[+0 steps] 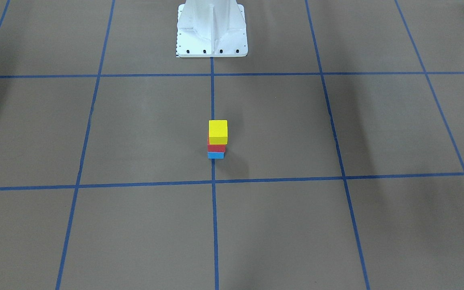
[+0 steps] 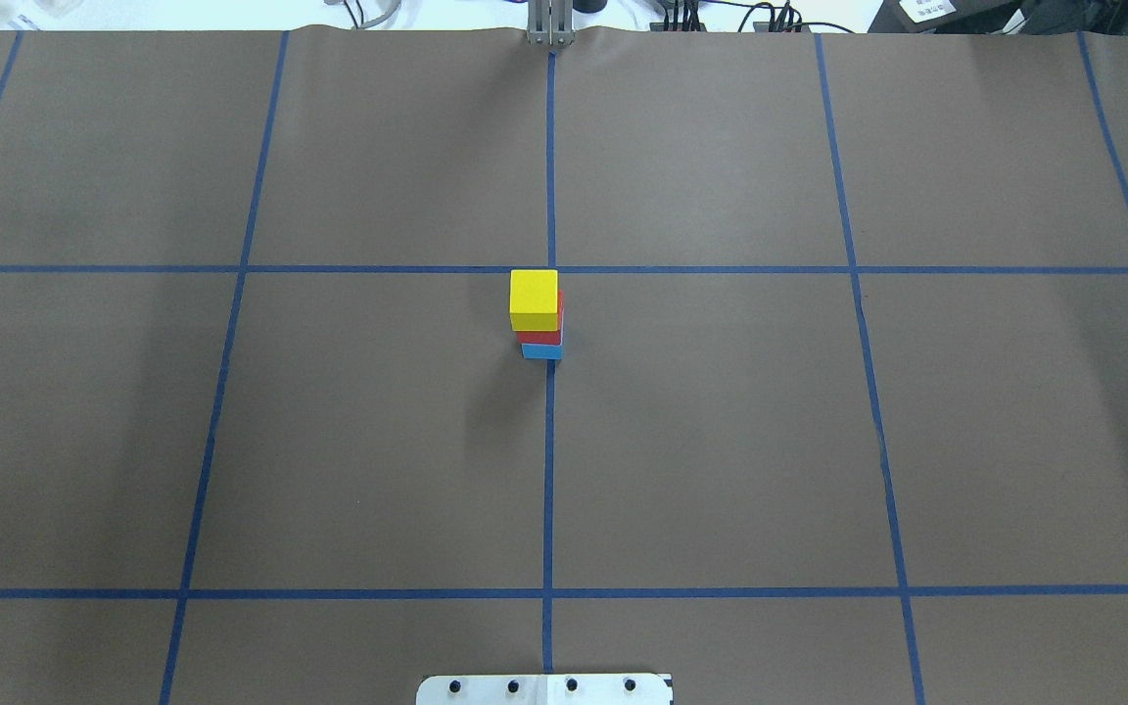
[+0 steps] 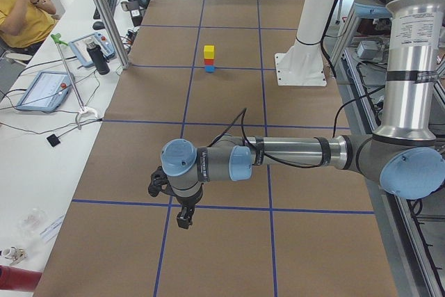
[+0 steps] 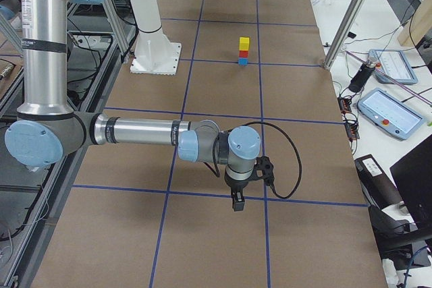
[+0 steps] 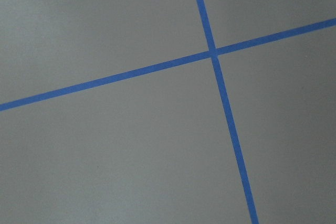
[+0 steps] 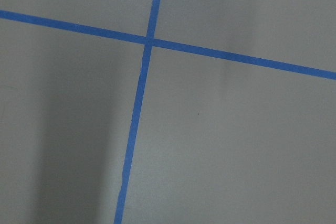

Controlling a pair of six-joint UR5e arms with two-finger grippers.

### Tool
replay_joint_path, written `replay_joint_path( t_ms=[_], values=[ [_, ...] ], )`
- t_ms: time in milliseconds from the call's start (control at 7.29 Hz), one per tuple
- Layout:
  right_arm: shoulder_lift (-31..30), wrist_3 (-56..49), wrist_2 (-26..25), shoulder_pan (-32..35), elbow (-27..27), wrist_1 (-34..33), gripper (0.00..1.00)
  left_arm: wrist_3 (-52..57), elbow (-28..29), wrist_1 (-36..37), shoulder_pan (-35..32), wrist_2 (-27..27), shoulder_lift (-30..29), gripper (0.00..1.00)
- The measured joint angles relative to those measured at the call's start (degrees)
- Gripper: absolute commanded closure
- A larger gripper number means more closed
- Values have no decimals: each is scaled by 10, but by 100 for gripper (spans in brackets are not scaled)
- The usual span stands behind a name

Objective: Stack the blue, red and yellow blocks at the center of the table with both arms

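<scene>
A stack stands at the table's centre: the yellow block on the red block on the blue block. It also shows in the front view, with the yellow block above the red block and the blue block. The stack is slightly uneven. My left gripper hangs over the table far from the stack, seen only in the left side view. My right gripper shows only in the right side view, also far from the stack. I cannot tell whether either is open or shut.
The robot's white base stands behind the stack. Blue tape lines grid the brown table. An operator sits by tablets beside the table. Both wrist views show only table and tape lines.
</scene>
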Motion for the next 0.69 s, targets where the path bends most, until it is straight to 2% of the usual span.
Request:
replay_joint_path(
  t_ms=[686],
  values=[
    [1, 0, 0, 0, 0, 0, 0, -39, -8, -15, -3, 2, 4, 0]
  ],
)
